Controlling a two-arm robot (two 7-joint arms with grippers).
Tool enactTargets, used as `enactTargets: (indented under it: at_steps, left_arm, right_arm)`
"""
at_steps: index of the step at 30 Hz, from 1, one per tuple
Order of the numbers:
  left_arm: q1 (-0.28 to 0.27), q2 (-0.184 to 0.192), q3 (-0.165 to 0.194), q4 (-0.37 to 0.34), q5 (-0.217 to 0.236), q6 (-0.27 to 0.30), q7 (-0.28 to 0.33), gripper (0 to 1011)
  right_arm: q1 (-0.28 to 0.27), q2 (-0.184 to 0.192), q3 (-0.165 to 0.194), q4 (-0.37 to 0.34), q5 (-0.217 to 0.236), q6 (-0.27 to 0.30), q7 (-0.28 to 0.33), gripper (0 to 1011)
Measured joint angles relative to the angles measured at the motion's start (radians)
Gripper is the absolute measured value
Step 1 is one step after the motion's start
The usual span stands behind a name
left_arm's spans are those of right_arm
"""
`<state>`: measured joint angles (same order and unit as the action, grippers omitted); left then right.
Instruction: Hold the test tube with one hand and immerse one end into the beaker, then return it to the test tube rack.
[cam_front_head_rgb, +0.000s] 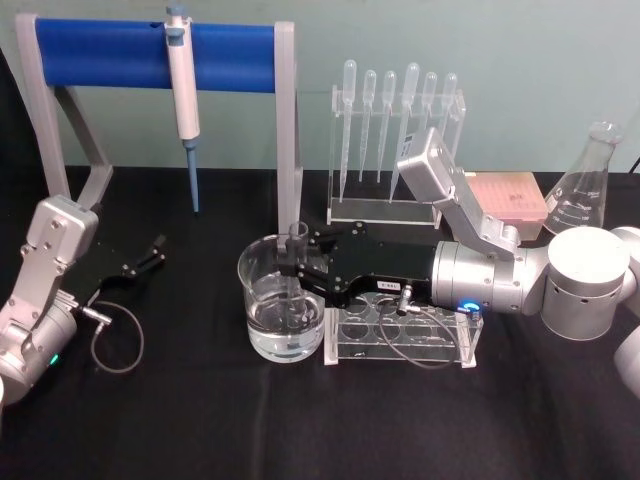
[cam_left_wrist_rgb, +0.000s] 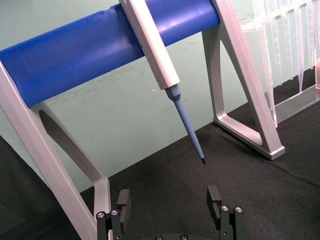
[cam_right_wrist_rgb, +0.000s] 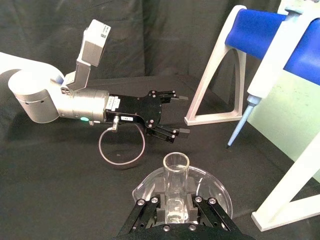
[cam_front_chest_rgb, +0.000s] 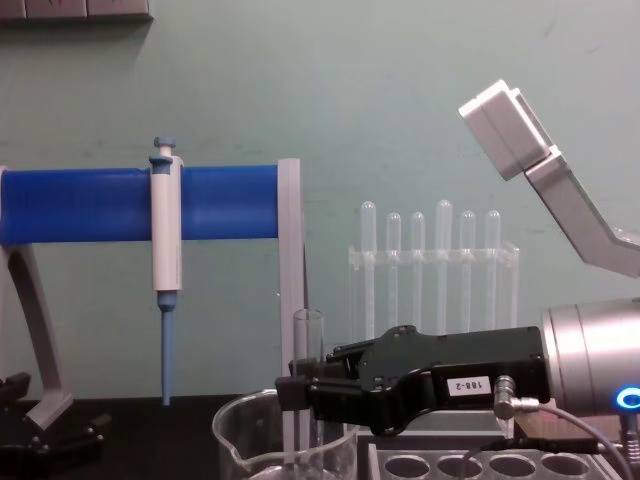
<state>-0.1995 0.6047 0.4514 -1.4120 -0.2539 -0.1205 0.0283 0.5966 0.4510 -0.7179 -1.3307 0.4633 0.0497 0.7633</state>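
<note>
The beaker, wide and clear with water in its bottom, stands at the table's middle. The test tube stands upright inside it, its lower end down in the water and its open rim above the beaker's rim. My right gripper reaches in from the right and is shut on the tube's upper part. The right wrist view looks down on the tube between the fingers, with the beaker below. From the chest, the tube rises above the gripper. My left gripper rests open at the far left, holding nothing.
A white-and-blue pipettor hangs on a blue-barred stand at the back left. A pipette rack stands behind the right arm. A clear rack with round holes lies under the right gripper. A pink box and a flask are at the back right.
</note>
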Motion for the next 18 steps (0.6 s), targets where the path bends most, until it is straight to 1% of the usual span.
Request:
enactTargets:
  at_steps: [18]
  left_arm:
    - [0.000, 0.000, 0.000, 0.000, 0.000, 0.000, 0.000, 1000]
  right_arm:
    - [0.000, 0.000, 0.000, 0.000, 0.000, 0.000, 0.000, 231]
